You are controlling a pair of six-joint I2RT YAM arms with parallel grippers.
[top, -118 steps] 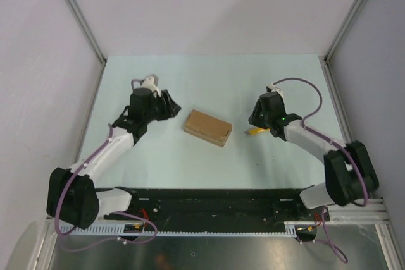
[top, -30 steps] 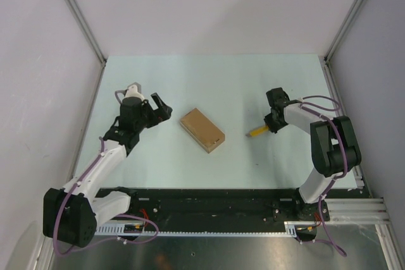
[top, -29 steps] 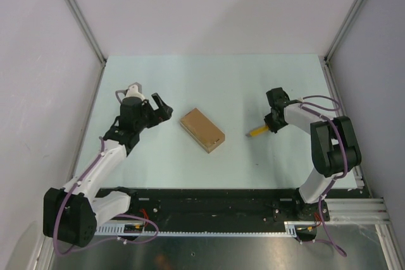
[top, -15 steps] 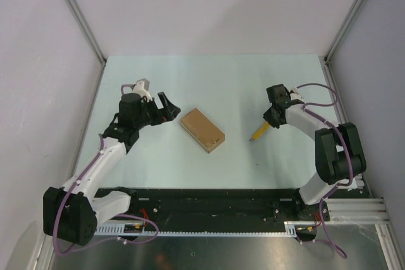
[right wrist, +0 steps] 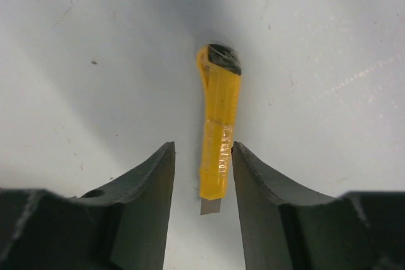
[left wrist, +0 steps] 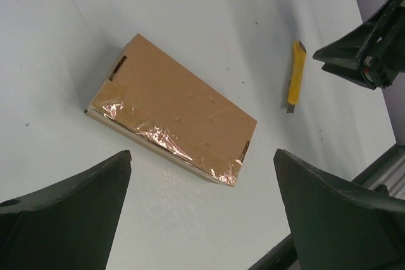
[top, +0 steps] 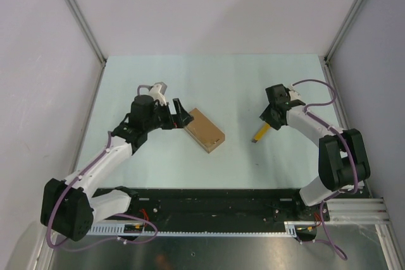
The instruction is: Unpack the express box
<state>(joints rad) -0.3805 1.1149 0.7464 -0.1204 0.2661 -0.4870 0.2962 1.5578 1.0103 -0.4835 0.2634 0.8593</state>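
On the pale table (top: 209, 80) the express box (top: 204, 129) lies flat near the middle, with glossy tape along one edge. It looks light and stiff, best held across its bare cardboard sides, off the slick tape. The left gripper (left wrist: 202, 155) hangs spread wide just beside it. The right gripper (right wrist: 204, 147) closely flanks the utility knife (right wrist: 218, 112); whether it pinches, I cannot tell.

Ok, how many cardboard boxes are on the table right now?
1. The express box lies flat in the middle of the table, just beside the left claw. No other box shows.
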